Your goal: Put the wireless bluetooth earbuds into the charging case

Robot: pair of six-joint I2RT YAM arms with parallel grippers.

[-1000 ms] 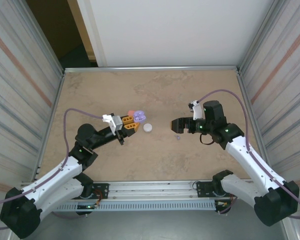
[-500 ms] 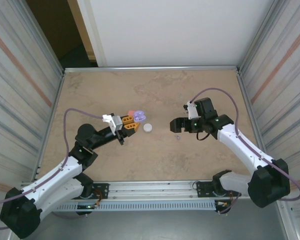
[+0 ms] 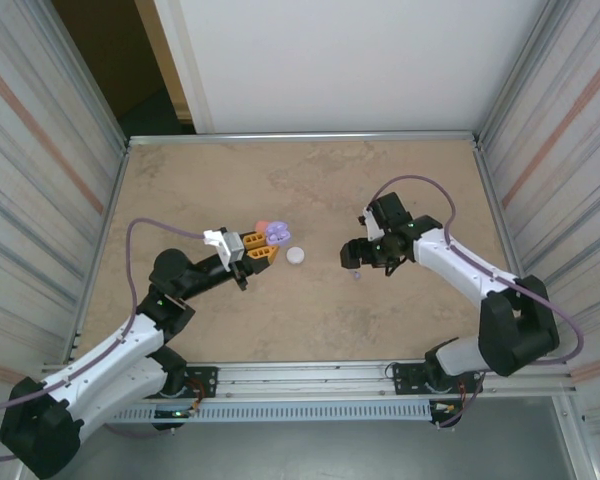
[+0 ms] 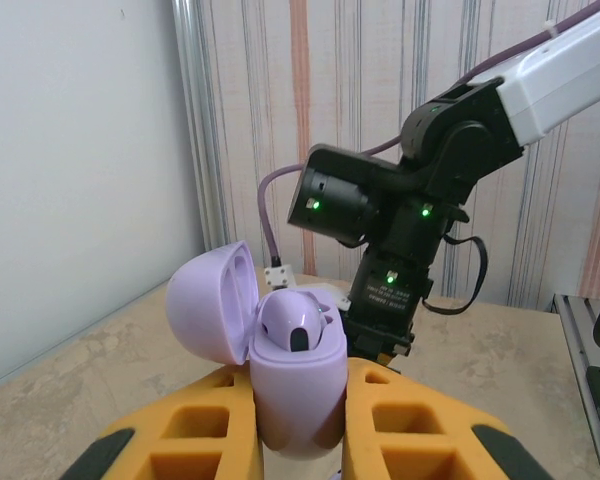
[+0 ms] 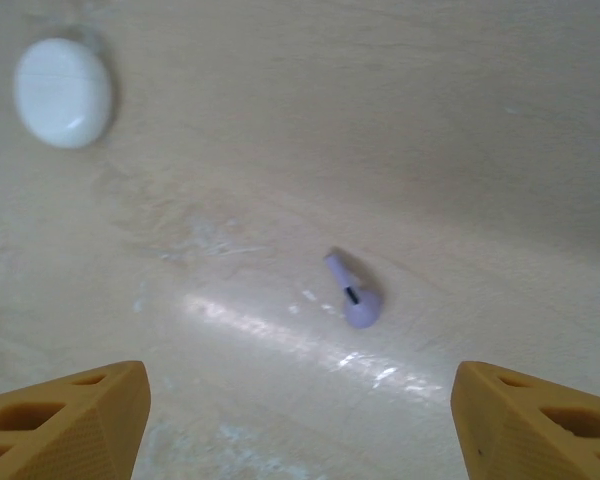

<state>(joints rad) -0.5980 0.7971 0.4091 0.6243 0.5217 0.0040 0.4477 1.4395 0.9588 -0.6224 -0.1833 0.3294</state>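
**A:** The left gripper (image 3: 267,247), what does it carry?

**B:** Its jaws are clamped on the purple case (image 4: 298,390), with one orange finger (image 4: 420,430) pressed to each side of the lower body. The case stands upright between them. Its lid (image 4: 212,305) is swung open to one side and rises above the fingertips. A seated earbud (image 4: 292,325), also purple, rests in the well of the case with its rounded head up.

**A:** And the right gripper (image 5: 300,400)?

**B:** Its jaws are spread wide with nothing between them, and they point down at the table (image 5: 430,120). A loose earbud (image 5: 355,300), purple, lies flat on the table just ahead of the open jaws. It is roughly centred between the two fingertips and touches neither. Its bulb is the nearer end and its stem points away from the gripper.

**A:** What else lies around the jaws?

**B:** A white case (image 5: 63,92), closed, lies flat on the table. It is farther out than the loose earbud and off toward one finger's side. Seen from overhead, it sits between the two grippers, apart from both. A coral-red item (image 3: 263,226) sits just beside the purple case, on the far side of the left jaws. It is too small to say what it is, or whether the two touch.
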